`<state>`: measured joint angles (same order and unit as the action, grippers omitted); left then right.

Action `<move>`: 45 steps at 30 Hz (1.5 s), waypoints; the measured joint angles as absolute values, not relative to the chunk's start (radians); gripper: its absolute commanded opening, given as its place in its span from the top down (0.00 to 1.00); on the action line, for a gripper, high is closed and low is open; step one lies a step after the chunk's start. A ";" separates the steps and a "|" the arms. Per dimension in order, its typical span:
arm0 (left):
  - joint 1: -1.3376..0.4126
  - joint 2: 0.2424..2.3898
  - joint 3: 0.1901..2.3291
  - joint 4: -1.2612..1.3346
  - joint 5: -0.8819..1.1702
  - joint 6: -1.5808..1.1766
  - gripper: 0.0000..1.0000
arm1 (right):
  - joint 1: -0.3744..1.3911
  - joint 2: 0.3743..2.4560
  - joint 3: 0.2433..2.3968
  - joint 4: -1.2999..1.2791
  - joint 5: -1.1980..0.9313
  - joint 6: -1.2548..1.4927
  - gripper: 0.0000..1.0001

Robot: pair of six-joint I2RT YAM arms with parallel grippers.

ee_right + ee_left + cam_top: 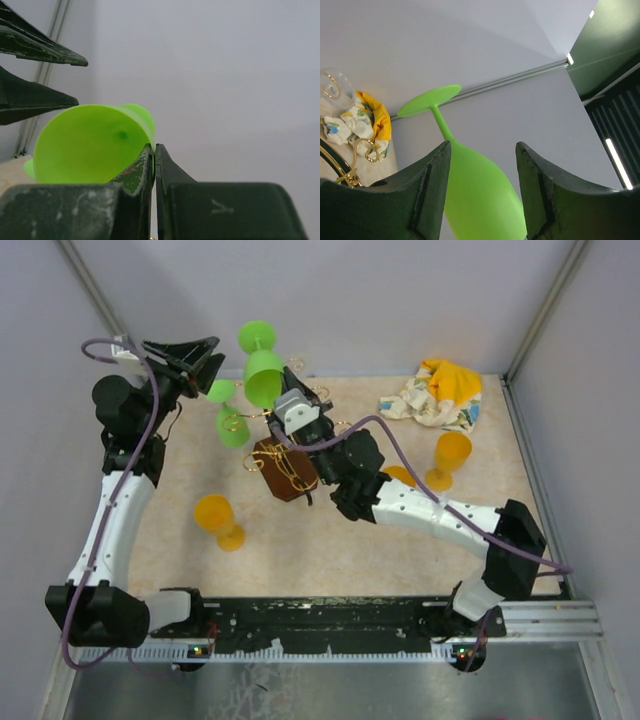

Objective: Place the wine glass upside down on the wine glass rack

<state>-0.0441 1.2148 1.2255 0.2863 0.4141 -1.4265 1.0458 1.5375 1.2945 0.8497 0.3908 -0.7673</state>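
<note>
A green wine glass [264, 373] is held in the air behind the rack, tipped on its side, foot toward the back. My right gripper [289, 383] is shut on its rim, seen close in the right wrist view [90, 145]. My left gripper [207, 357] is open just left of it. In the left wrist view the bowl [480, 190] lies between the spread fingers [432, 180]; I cannot tell if they touch it. The gold wire rack [290, 472] on its brown base stands below. A second green glass [230, 422] hangs on its left side.
Orange goblets stand at front left [218, 520] and right [450, 457], one more [400, 475] by the right arm. A yellow and white cloth [437, 395] lies at back right. A clear glass [335, 87] shows by the rack's curls.
</note>
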 measured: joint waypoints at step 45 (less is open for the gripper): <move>-0.062 1.188 1.145 0.285 0.477 -1.439 0.37 | 1.117 1.711 1.384 1.027 0.317 -0.933 1.00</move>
<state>-0.0620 1.1877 1.1454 0.2848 0.4767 -1.4387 1.1172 1.7107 1.3842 1.0271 0.3168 -0.9325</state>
